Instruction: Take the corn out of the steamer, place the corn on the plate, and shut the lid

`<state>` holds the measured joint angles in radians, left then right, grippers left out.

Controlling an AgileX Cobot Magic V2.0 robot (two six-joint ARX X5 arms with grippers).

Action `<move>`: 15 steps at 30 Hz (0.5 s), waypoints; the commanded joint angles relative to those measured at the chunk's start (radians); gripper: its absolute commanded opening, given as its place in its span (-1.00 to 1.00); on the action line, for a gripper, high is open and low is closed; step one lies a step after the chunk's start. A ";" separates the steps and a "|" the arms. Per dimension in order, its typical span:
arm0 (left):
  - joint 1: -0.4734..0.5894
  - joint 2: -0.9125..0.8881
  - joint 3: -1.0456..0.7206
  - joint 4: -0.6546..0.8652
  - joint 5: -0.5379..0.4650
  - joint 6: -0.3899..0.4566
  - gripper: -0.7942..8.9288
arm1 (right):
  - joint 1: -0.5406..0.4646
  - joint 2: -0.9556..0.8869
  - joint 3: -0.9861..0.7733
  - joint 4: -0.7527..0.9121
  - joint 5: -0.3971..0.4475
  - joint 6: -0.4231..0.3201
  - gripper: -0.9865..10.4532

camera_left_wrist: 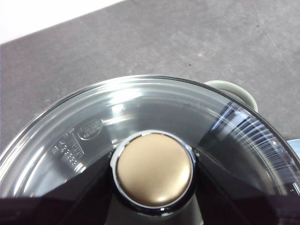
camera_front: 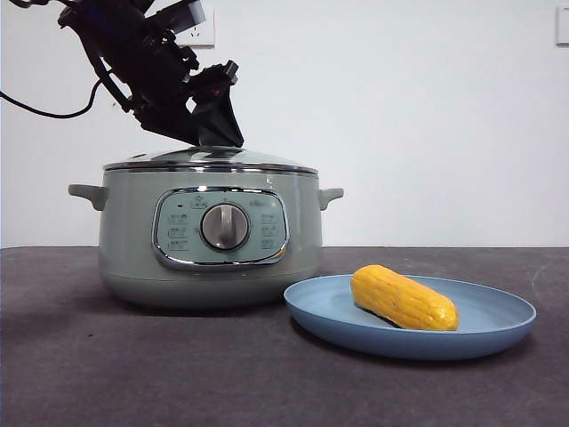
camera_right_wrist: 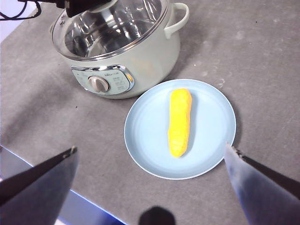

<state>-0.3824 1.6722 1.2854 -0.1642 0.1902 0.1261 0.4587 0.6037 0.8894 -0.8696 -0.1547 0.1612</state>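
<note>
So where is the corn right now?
The corn lies on the blue plate, beside the steamer in the front view.

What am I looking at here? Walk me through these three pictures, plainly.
This is a two-armed robot at a dark table. One picture comes from a low camera across the table; the other two come from cameras on each wrist. On the table stand a green steamer with its glass lid on, and a blue plate with the corn lying on it. The left end effector sits at the lid's knob, jaws either side of it. The right end effector hangs open high above the plate, holding nothing.
</note>
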 commanded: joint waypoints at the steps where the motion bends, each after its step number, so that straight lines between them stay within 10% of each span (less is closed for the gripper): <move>1: -0.003 0.012 -0.002 -0.022 -0.003 0.006 -0.85 | 0.002 -0.003 -0.008 0.005 0.003 0.003 0.16; 7: -0.003 0.012 -0.002 -0.042 -0.004 0.005 -0.77 | 0.002 -0.003 -0.008 0.005 0.003 0.003 0.16; 12: 0.003 0.012 -0.002 -0.038 -0.004 0.005 0.30 | 0.002 -0.003 -0.008 0.005 0.002 0.003 0.16; 15: 0.005 0.011 -0.001 -0.035 -0.006 0.006 0.33 | 0.002 -0.003 -0.008 0.005 0.003 0.003 0.16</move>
<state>-0.3817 1.6718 1.2892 -0.1825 0.1894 0.1276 0.4587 0.6037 0.8894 -0.8696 -0.1547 0.1612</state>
